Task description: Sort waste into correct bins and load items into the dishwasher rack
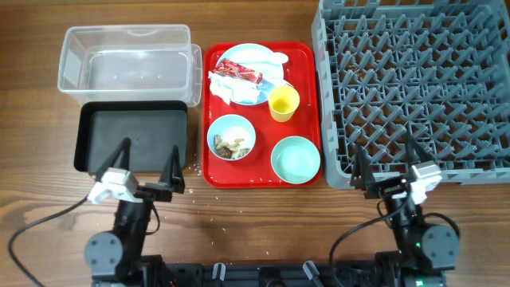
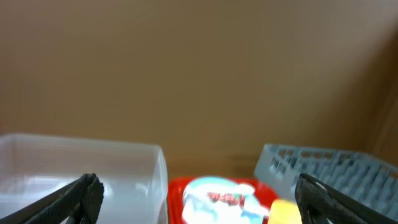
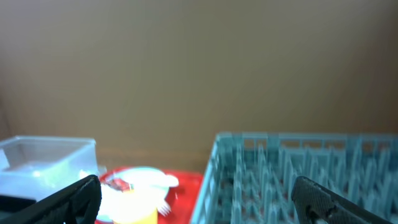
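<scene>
1. Left hand (image 1: 147,163): fingers spread wide, holding nothing. It sits above the near edge of the black tub (image 1: 131,131).
2. Right hand (image 1: 385,163): fingers spread wide, holding nothing. It sits at the near left corner of the dishwasher rack (image 1: 414,80).
3. The clear tub (image 1: 127,33) stands behind the black tub, touching or nearly so. Neither tub holds any sorted item.
4. The red tray (image 1: 263,127) lies on the bench (image 1: 40,159) between the tubs and the rack. This layout probably lets the left arm serve the bins and the right arm serve the rack.
5. At the back of the tray, the pale blue plate (image 1: 251,54) carries the red wrapper (image 1: 237,73), the crumpled tissue (image 1: 227,89) and the white spoon (image 1: 275,58). The fork cannot be made out with certainty.
6. The yellow cup (image 1: 284,103) stands upright just beside the plate.
7. At the front of the tray, the left bowl (image 1: 219,127) holds the food scraps (image 1: 233,147); the right bowl (image 1: 296,159) is empty.
8. Status: no waste is binned and the rack holds no dishes. Waste should probably be cleared before the plate and left bowl are racked.
</scene>
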You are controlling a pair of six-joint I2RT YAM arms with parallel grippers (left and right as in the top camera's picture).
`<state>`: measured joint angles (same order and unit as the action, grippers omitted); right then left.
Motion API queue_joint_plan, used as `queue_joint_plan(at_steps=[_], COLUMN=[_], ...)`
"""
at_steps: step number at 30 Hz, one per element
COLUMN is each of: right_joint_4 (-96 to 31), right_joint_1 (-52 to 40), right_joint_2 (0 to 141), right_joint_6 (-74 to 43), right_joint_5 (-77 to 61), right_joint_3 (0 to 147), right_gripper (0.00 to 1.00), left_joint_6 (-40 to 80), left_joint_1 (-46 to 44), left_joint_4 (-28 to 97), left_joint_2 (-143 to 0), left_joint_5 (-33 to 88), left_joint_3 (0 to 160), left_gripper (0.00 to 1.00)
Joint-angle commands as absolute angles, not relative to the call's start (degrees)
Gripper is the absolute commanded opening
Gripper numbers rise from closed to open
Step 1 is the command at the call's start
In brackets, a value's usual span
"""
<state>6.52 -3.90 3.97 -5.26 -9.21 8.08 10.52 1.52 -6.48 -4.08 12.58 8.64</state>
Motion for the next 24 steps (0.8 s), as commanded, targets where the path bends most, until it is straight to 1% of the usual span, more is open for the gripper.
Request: queue_joint_plan(at_steps=[1,5,8,12,15,17,19,20,21,24], right_joint_4=[6.8,4.8,-0.8,-9.9,-19.9,-24.0,-24.7,-25.0,-25.6,-27.5], right_joint_1=[-3.7,-3.7,-3.7,-3.7,-3.7,-3.7,-3.7,-3.7,-3.7,-3.7], right_joint_2=[9.1,18.3,26.6,36.3,43.6,47.4,49.6,50.7,52.2,55.2], right_joint_6=[-2.4,-1.3,-1.3,-1.3,-1.5,-1.5,-1.5,-1.5,-1.7,-1.7], right_joint_5=[-12.4,-14.4,-15.8,-17.8,-18.2,-19.4,-21.6,-22.6,-24.1,-28.5], right_joint_3=[15.5,24.1,32.4,41.9,49.1,51.9,52.3,52.3,52.3,52.3], right_gripper=[1.00,1.00,1.00,1.00,0.99,1.00,1.00,1.00,1.00,1.00], left_joint_6=[9.6,9.6,9.1,4.4,4.5,5.1,5.1,5.1,5.1,5.2], left_joint_1=[1.9,1.9,1.1,-3.3,-7.3,-9.9,-12.1,-13.2,-14.3,-16.9], left_joint_4=[-6.7,-5.7,-0.4,14.0,28.9,39.7,48.3,52.2,54.0,53.0], left_joint_2=[-13.3,-28.9,-42.8,-64.6,-83.0,-93.9,-102.7,-107.7,-111.8,-117.2], left_joint_5=[16.7,23.8,25.9,25.6,22.3,16.2,8.6,7.3,8.3,13.7], left_joint_3=[19.4,31.8,43.7,65.2,85.1,97.9,108.4,113.8,117.4,118.4], left_gripper=[1.00,1.00,1.00,1.00,1.00,1.00,1.00,1.00,1.00,1.00])
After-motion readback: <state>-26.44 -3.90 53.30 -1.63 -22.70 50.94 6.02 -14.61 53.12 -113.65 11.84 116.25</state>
